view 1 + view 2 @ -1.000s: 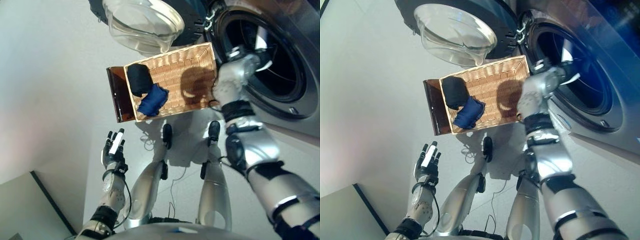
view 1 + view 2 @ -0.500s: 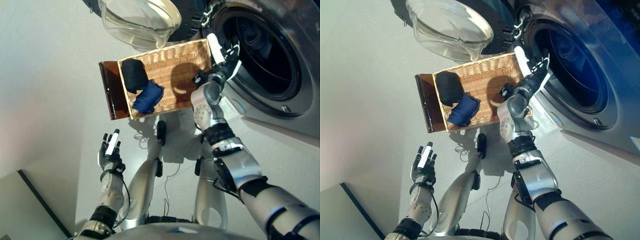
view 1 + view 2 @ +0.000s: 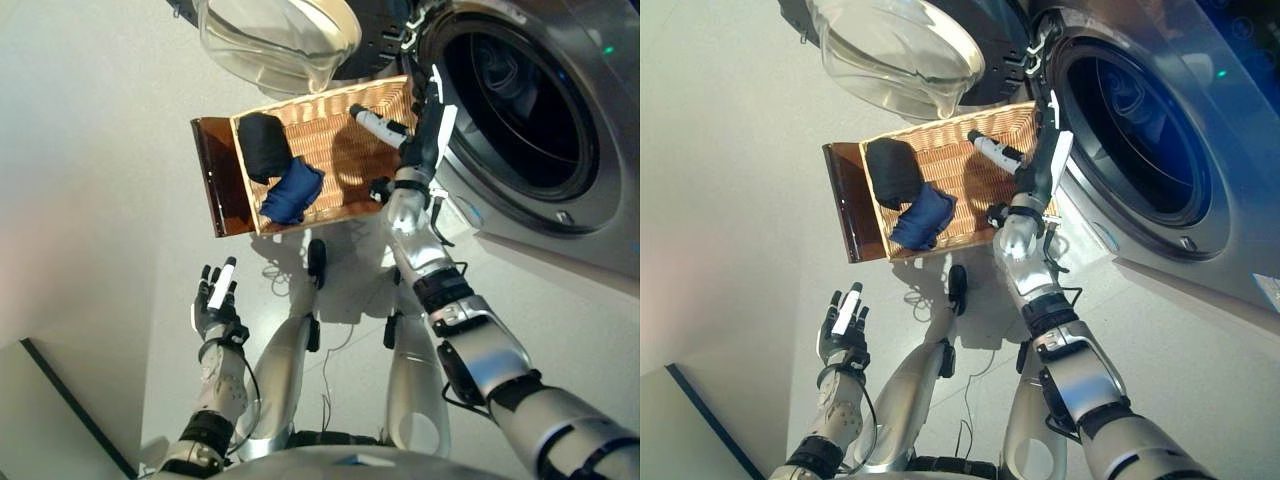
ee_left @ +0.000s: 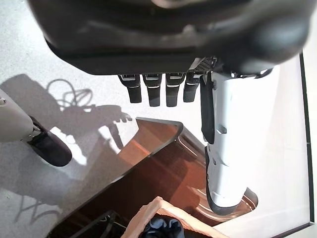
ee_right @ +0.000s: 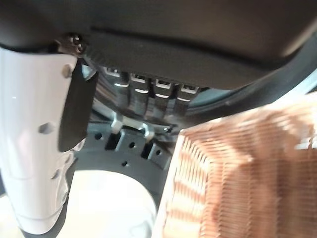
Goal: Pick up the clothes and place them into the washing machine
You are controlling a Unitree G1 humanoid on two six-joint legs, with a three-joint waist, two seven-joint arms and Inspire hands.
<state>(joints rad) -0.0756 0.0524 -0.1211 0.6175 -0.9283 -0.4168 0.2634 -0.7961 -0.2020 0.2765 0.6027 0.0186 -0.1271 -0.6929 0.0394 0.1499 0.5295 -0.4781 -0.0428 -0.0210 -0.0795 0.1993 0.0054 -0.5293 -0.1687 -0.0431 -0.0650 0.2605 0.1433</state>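
The step in hand looks like the reach for the next garment: the right hand [image 3: 415,140] hangs empty above the wicker basket [image 3: 340,190], over the end of it that lies nearest the washing machine [image 3: 530,120], with its fingers straight and spread and the white-covered thumb [image 3: 375,122] standing out sideways over the weave. Its own wrist view agrees, showing a row of relaxed fingers with nothing between them and the thumb, the basket's rim just beyond. The clothes are not yet in that hand: a black garment [image 3: 265,145] lies in the basket's far end from the machine, and a blue garment [image 3: 292,192] lies touching it on the side nearer the robot. Both sit well apart from the right hand, with bare wicker between. A brown board [image 3: 215,185] stands along the basket's end beside the black garment. The machine's drum is open, its glass door [image 3: 275,40] swung out over the floor just beyond the basket. The next move, as I judge it, calls for carrying the right hand across the basket toward the blue piece, lowering it and closing the fingers on cloth before swinging to the drum. The left hand [image 3: 215,300] is idle, open and held low over the floor, on the robot's side of the basket.
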